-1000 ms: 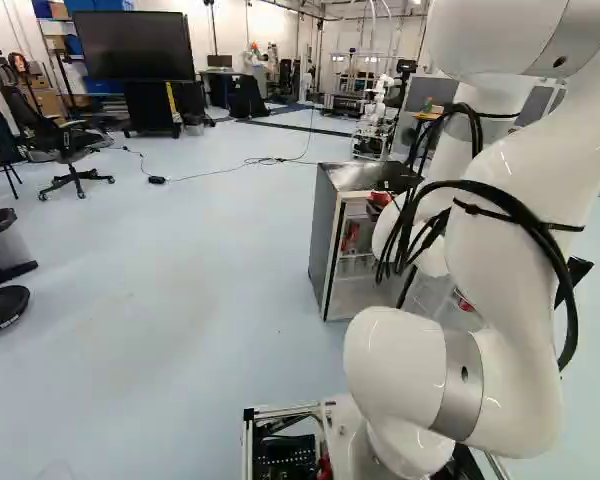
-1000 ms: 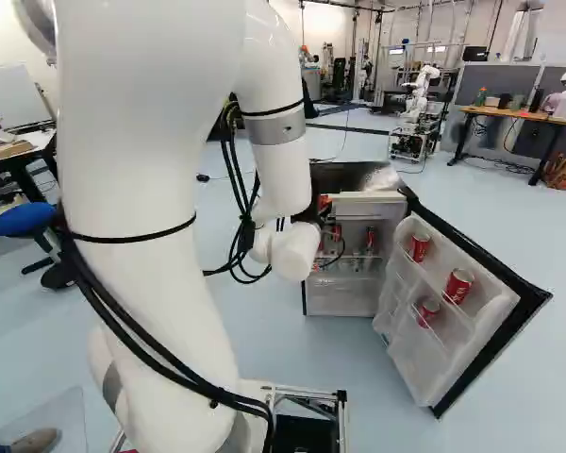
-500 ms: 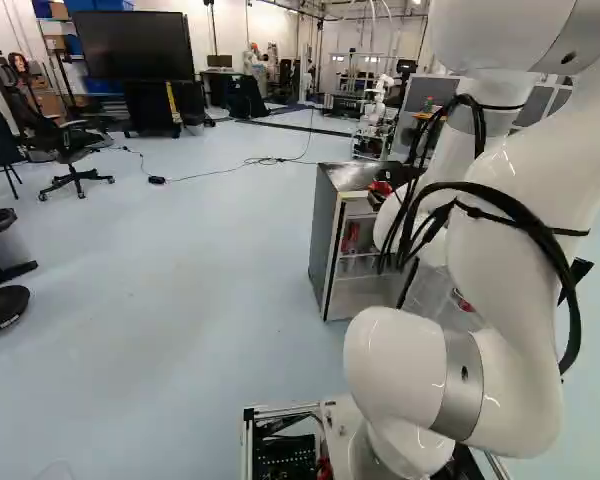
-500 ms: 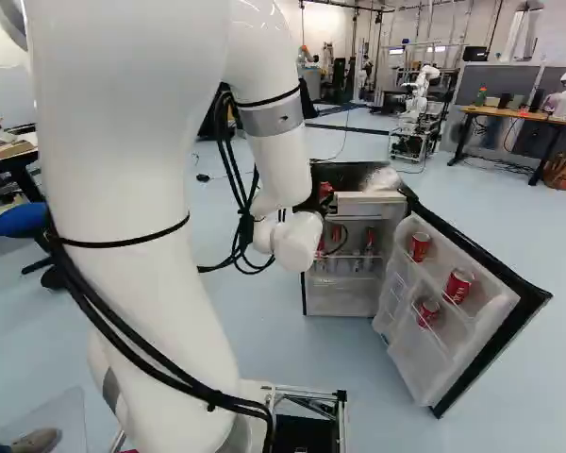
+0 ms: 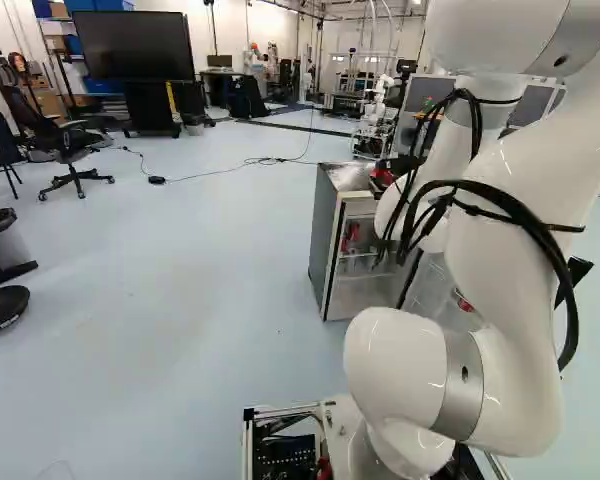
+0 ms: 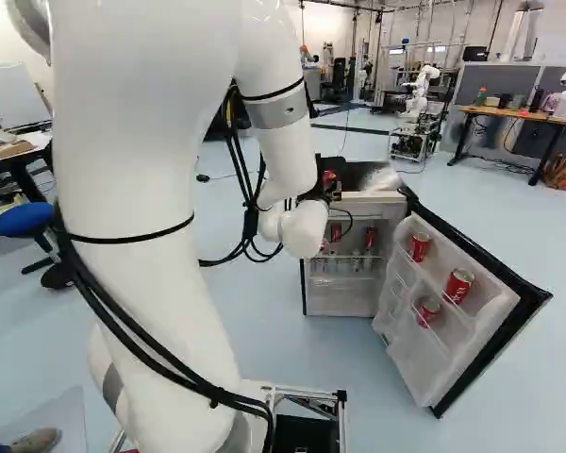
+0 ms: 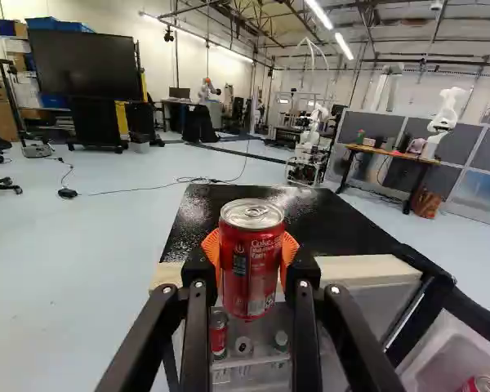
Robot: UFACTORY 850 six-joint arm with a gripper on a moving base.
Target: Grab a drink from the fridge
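In the wrist view, the gripper has its fingers clamped on an upright red can, orange pads at both sides. Past it, more cans stand inside the open fridge. Farther off are a cable and a screen.

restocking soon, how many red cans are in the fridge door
3: one can in the upper row nearest the fridge body, a second can farther out in that row, and a lower can below them. Others may be hidden in the bins.
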